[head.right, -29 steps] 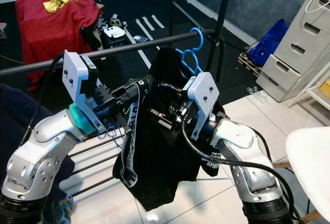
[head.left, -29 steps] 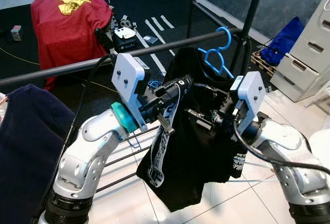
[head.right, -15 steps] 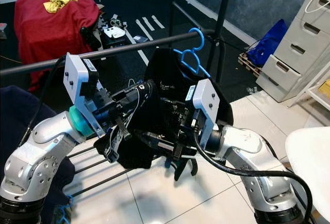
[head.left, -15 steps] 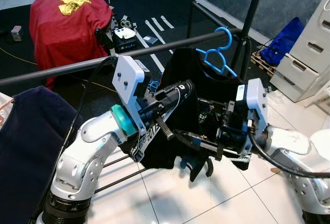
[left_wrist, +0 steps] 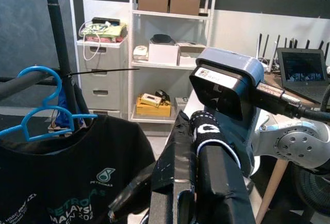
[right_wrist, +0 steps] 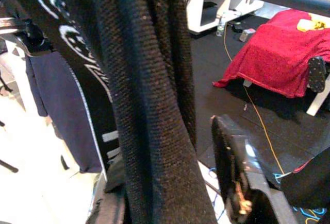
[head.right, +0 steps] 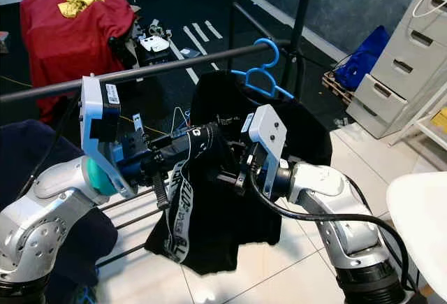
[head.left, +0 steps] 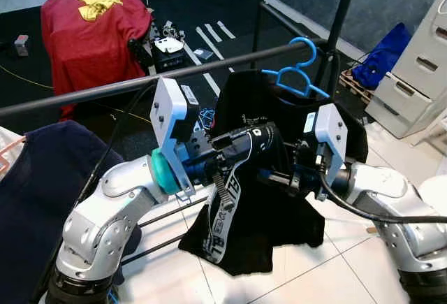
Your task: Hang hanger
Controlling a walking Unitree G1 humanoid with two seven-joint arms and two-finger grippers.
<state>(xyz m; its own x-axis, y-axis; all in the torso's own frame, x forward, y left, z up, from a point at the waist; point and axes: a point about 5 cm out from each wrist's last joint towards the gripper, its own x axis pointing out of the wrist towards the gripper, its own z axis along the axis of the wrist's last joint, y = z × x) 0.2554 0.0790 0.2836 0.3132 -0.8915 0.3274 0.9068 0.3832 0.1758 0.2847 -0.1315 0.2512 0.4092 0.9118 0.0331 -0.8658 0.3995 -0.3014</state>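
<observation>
A blue hanger [head.left: 297, 73] carries a black T-shirt [head.left: 269, 206] with white print. Its hook sits at the black rail [head.left: 105, 89], near the rail's right end. My left gripper [head.left: 260, 138] reaches across the shirt's front and is shut on a fold with a white printed band [head.left: 225, 210] that hangs from it. In the left wrist view the fingers [left_wrist: 216, 183] lie close together with cloth draped over them. My right gripper [head.left: 277, 175] is just right of it, against the shirt. In the right wrist view black cloth [right_wrist: 149, 105] hangs between its spread fingers [right_wrist: 238, 180].
A navy garment [head.left: 35, 185] hangs at the rail's left. Upright rack posts [head.left: 342, 21] stand behind the hanger, and low bars [head.left: 164, 214] run under my arms. White drawers [head.left: 419, 66] and a blue bag [head.left: 384, 52] sit at right, a red-covered object [head.left: 91, 24] at the far left.
The shirt's lower part, bunched up between my grippers half a second ago, has dropped and hangs long. The hanger sits more level at the rail. Both arms shifted slightly left.
</observation>
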